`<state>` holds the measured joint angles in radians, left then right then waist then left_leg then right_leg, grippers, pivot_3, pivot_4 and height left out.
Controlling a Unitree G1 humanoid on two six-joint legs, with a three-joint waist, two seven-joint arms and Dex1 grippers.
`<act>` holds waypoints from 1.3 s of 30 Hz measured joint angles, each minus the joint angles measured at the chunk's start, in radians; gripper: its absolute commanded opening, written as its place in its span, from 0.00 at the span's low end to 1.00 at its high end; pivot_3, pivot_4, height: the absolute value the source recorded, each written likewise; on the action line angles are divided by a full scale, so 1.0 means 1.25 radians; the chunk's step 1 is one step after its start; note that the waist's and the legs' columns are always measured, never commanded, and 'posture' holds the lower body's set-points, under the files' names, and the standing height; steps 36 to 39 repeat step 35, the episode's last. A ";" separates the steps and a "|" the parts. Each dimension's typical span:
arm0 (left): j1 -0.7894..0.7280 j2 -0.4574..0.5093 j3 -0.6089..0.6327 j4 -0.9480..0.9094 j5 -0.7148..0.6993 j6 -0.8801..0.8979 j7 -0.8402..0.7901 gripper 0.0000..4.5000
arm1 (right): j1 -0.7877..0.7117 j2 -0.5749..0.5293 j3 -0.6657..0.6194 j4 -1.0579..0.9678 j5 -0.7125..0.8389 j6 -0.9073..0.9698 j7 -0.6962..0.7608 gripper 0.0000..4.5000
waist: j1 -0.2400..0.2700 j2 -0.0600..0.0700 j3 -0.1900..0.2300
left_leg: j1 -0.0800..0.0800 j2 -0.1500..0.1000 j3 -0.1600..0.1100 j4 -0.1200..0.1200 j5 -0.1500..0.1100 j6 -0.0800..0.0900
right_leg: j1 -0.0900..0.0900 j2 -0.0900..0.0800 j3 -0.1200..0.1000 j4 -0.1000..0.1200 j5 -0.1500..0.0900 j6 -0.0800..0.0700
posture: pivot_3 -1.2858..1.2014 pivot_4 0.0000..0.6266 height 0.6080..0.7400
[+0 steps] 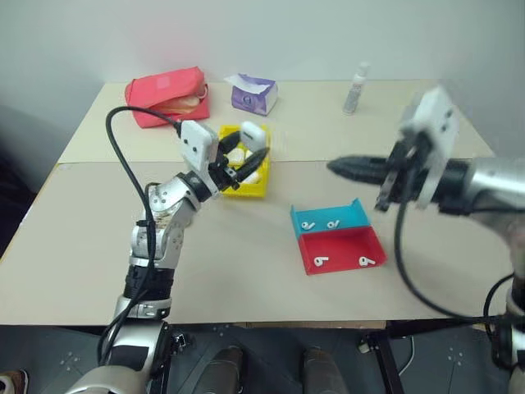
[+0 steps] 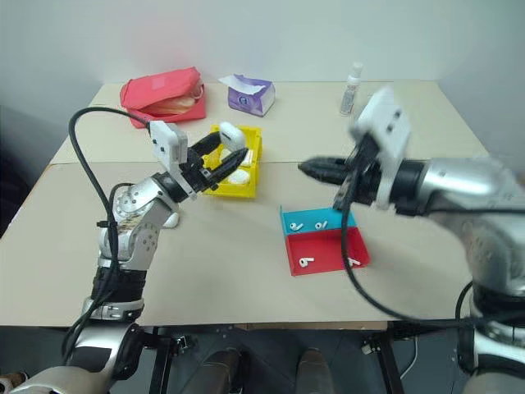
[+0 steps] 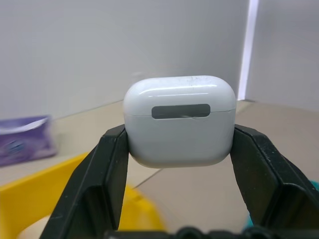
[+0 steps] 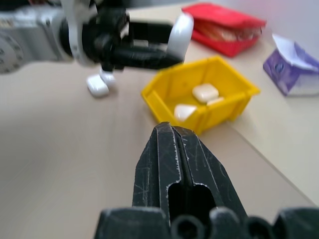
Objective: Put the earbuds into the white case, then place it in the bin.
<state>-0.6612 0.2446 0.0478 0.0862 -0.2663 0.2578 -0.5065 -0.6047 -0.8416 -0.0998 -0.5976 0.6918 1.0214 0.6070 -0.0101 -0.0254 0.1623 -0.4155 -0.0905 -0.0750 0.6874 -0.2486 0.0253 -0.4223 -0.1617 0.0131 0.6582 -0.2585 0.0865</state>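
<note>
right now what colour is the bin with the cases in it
Bright yellow bin, clearest in the right wrist view.

The bin [image 1: 244,174] sits on the bench [image 1: 246,263], and everything here is placed from it. Some cases [image 4: 205,92] lie inside it. One case [image 3: 179,121] is up near it, pinched in the left tool [image 1: 246,153]. Behind the bin is a tissue pack [image 1: 253,93]. Behind it to the left is a pouch [image 1: 168,96]. Far behind to the right stands a bottle [image 1: 355,89]. To its right and nearer lie two trays [image 1: 338,238], touching, with earbuds [image 1: 320,263] in them. The right tool [image 1: 344,168] hangs to its right.

No legible text, labels or nos. on any obj.
</note>
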 measured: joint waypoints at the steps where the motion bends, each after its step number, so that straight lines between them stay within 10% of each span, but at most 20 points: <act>1: -0.014 -0.007 -0.008 0.037 0.038 0.001 0.050 0.62 | 0.014 0.022 0.017 -0.010 -0.024 0.000 -0.034 0.01 | 0.000 0.000 0.000 | 0.000 0.000 0.000 0.000 0.000 0.000 | 0.000 0.000 0.000 0.000 0.000 0.000 | 0.52 0.24 1.00; 7: -0.109 -0.039 -0.037 0.234 0.145 -0.010 0.180 0.62 | 0.024 0.084 0.062 -0.042 -0.067 0.002 -0.118 0.01 | -0.002 0.000 0.000 | 0.000 -0.001 0.000 -0.001 0.000 0.000 | -0.001 0.000 0.000 0.000 0.000 0.000 | 0.52 0.24 1.00; 13: -0.164 -0.044 -0.043 0.354 0.189 -0.029 0.227 0.99 | 0.042 0.087 0.058 -0.059 -0.070 0.011 -0.137 0.00 | -0.002 0.000 0.000 | 0.000 -0.001 0.000 -0.001 0.000 0.001 | -0.001 0.000 0.000 0.000 0.000 0.000 | 0.52 0.24 1.00; 17: -0.162 -0.038 -0.040 0.343 0.180 -0.036 0.200 0.99 | 0.056 0.087 0.045 -0.067 -0.067 0.016 -0.139 0.00 | -0.002 0.000 0.000 | 0.000 -0.001 0.000 -0.001 0.000 0.000 | -0.001 0.000 0.000 0.000 0.000 0.000 | 0.52 0.24 1.00; 34: 0.218 0.428 0.135 -0.301 -0.297 0.215 -0.412 0.99 | 0.241 0.101 -0.006 -0.018 -0.098 -0.178 -0.031 0.00 | -0.012 0.000 0.000 | 0.003 0.001 0.000 -0.003 0.000 0.000 | 0.000 0.001 0.000 0.000 0.000 0.000 | 0.52 0.24 1.00; 39: 0.235 0.446 0.152 -0.318 -0.322 0.233 -0.426 0.99 | 0.247 0.095 -0.016 -0.018 -0.095 -0.185 -0.019 0.00 | -0.009 0.000 0.000 | 0.005 0.001 0.000 -0.003 0.000 0.000 | 0.002 0.001 0.000 -0.001 0.000 0.000 | 0.52 0.24 1.00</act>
